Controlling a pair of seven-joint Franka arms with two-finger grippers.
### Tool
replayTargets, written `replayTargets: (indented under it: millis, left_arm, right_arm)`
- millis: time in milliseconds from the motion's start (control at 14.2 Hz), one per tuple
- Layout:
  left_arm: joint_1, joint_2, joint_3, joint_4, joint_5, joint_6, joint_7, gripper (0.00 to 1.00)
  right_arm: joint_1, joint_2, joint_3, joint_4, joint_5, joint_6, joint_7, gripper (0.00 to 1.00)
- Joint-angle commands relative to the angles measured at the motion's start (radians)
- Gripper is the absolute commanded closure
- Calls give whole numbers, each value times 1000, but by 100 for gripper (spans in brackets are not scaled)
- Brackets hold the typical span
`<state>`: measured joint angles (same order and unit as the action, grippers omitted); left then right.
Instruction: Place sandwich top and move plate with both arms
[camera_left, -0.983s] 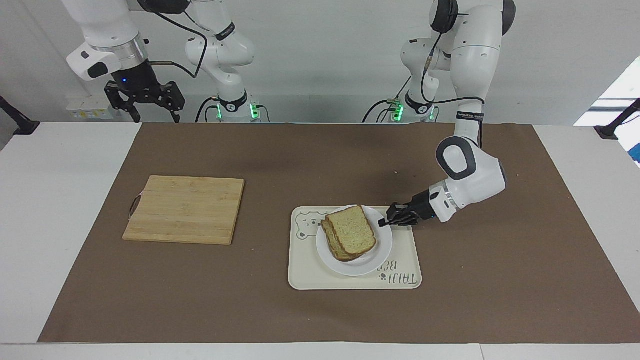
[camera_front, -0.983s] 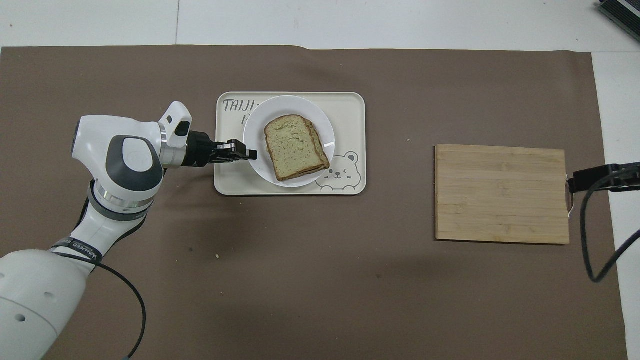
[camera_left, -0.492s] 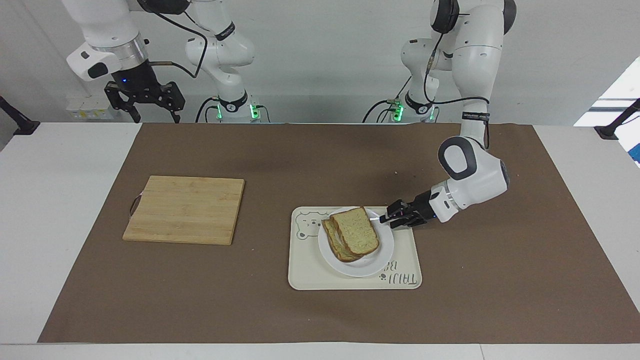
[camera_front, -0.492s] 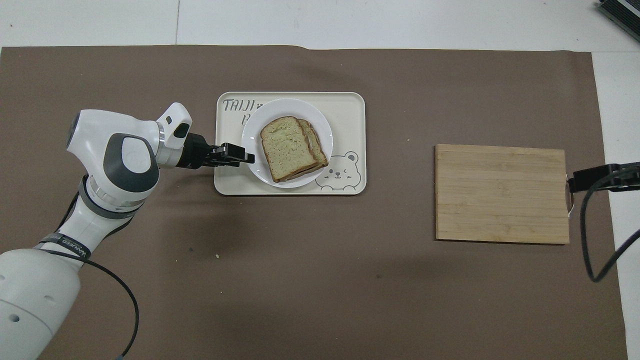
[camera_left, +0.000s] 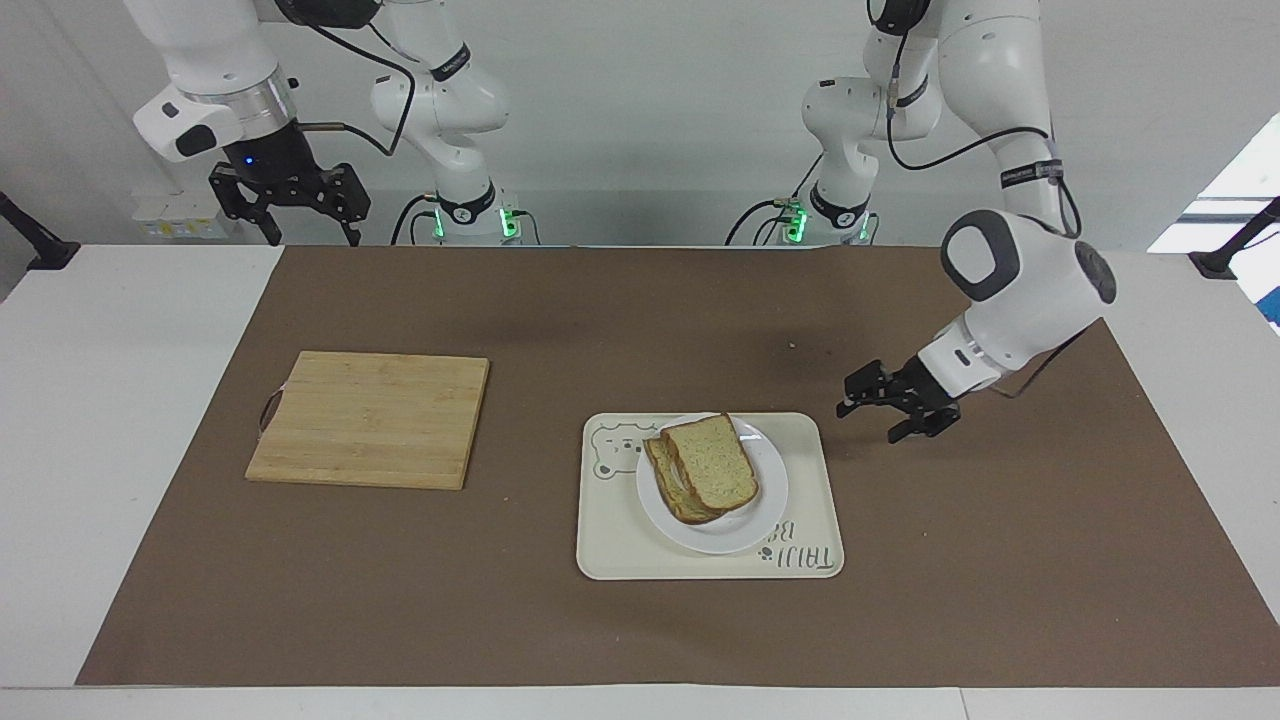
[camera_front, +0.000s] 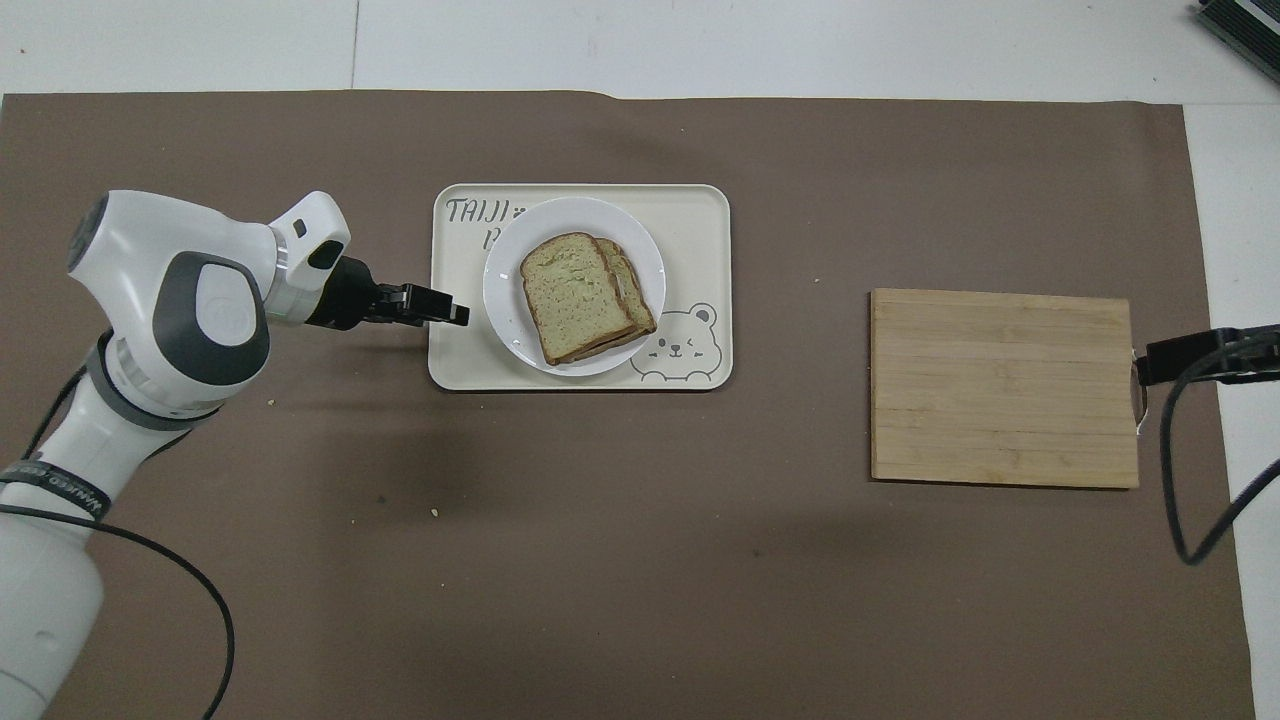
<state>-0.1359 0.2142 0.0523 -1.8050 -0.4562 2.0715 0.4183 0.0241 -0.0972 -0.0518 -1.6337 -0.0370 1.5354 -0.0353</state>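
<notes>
Covering lower slice (camera_left: 662, 478), sandwich top (camera_left: 712, 462); plate (camera_left: 765, 510) w/ rim exposed.

Both arms wear glossy white shells with dark grey joint caps. The left arm (camera_left: 1010, 290) ends in a black hand (camera_left: 880, 410); a black cable trails along it. The right arm (camera_left: 215, 95) has a silver wrist ring, a blue light and a black hand (camera_left: 300, 230). Green lights glow at both bases.

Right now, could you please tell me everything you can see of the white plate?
The plate is small, round, glossy white and looks ceramic, with a raised rim. It sits flat on the cream tray, toward the end bearing lettering. Two stacked bread slices rest on it, the sandwich top offset over the lower one. Neither gripper touches it.
</notes>
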Motion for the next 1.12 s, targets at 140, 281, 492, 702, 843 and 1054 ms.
replayTargets:
  millis: [140, 281, 492, 702, 843, 1054]
  left_arm:
    - [2, -78, 67, 218, 281, -244, -39, 0]
    - [2, -78, 96, 353, 349, -412, -38, 0]
    - [2, -131, 116, 421, 419, -565, -36, 0]
    - [2, -186, 116, 426, 442, -645, -39, 0]
    - [1, -217, 115, 423, 447, -685, -42, 0]
    - [-1, -256, 113, 386, 442, -702, -41, 0]
  right_arm:
    - [-9, -4, 3, -5, 5, 0, -26, 0]
    - [-9, -4, 3, -3, 5, 0, -26, 0]
    - [-9, -4, 3, -5, 5, 0, -26, 0]
    - [-9, -4, 3, -5, 5, 0, -26, 0]
    - [-9, -4, 3, -5, 5, 0, -26, 0]
    - [-9, -4, 3, -5, 5, 0, -25, 0]
